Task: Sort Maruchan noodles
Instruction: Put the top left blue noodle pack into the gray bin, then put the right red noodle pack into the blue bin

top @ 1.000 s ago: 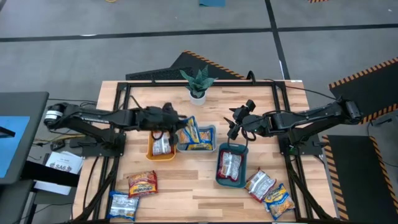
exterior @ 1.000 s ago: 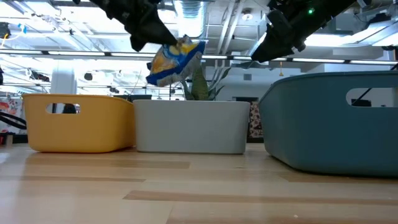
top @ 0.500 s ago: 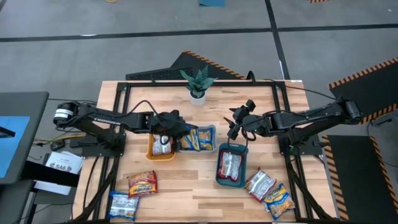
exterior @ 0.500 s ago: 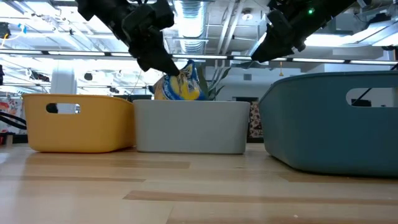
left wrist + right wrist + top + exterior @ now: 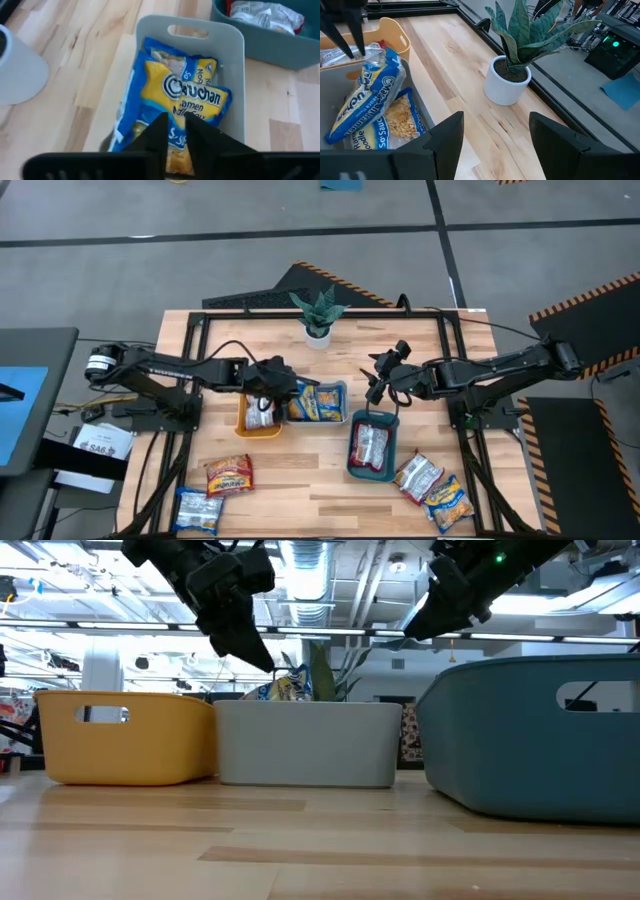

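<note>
Smooth grey tray [image 5: 341, 390], rounded at the corners with a cut-out handle, at mid table on pale wood planks [image 5: 300, 470]. Inside it, two glossy yellow-and-blue packets [image 5: 175, 105], crinkled plastic, one leaning on the other, its upper edge propped against the tray wall and peeping over the rim in the low view. Left gripper [image 5: 294, 392] just above that edge, thin dark fingers [image 5: 157, 135] nearly together with a narrow slit between them; cannot tell whether they pinch the film or stand just off it. Beside the grey tray, an orange tray [image 5: 241, 417] of the same rounded shape holding a silver-and-red packet [image 5: 260, 413]. Near the right arm, a teal tray [image 5: 352, 455], deeper-walled, with another silver-and-red packet [image 5: 371, 445] lying flat. Right gripper [image 5: 373, 392] above the table between the grey and teal trays, broad fingers [image 5: 440, 140] spread wide, holding nothing. Loose on the wood at the near edge: an orange-red packet [image 5: 229, 474], a blue-and-silver one [image 5: 198, 509], a silver one [image 5: 417, 476] and a yellow one [image 5: 448, 502] touching it. Spiky-leaved plant in a white pot [image 5: 317, 318] at the far edge.
</note>
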Robot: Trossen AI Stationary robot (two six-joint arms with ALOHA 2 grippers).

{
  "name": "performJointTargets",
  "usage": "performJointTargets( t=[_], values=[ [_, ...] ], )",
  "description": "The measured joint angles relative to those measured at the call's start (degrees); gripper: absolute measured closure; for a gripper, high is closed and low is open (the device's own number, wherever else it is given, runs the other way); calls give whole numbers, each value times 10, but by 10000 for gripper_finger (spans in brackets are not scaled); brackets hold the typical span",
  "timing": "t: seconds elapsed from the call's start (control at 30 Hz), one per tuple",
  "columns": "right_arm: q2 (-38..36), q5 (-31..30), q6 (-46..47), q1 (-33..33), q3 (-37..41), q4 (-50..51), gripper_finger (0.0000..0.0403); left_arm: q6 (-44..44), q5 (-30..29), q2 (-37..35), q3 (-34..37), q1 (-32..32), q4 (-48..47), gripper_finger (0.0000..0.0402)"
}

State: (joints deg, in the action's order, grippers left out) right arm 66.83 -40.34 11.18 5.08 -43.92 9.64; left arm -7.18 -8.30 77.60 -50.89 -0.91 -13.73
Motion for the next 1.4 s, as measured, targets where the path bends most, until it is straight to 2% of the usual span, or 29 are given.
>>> performJointTargets(
  t=[0.2,0.33,0.47,0.73,0.83,1.0,1.13,1.17,1.2,1.3,1.37,1.4],
  values=[
    [0,0,0,0,0,0,155,21,-25,-6,-84,0,-93,276],
    [0,0,0,0,0,1,155,21,-73,-45,-108,9,-108,257],
    [0,0,0,0,0,6,155,32,-117,-121,-42,47,-33,258],
    [0,0,0,0,0,11,155,0,-115,-310,217,130,233,259],
    [0,0,7,0,0,11,155,16,-115,-357,285,145,309,259],
    [0,0,8,0,0,11,155,31,-115,-413,302,146,304,260],
    [0,0,10,0,0,11,155,45,-115,-431,302,146,296,260],
    [0,11,16,0,0,9,155,48,-115,-432,302,146,296,260],
    [0,47,28,1,-2,5,155,51,-115,-432,302,146,296,260],
    [-7,254,48,9,-40,30,155,62,-115,-431,302,146,293,260],
    [-11,354,82,28,-88,107,155,69,-115,-431,302,146,288,260],
    [-11,370,111,42,-112,166,155,69,-115,-431,302,146,283,260]
  ],
)
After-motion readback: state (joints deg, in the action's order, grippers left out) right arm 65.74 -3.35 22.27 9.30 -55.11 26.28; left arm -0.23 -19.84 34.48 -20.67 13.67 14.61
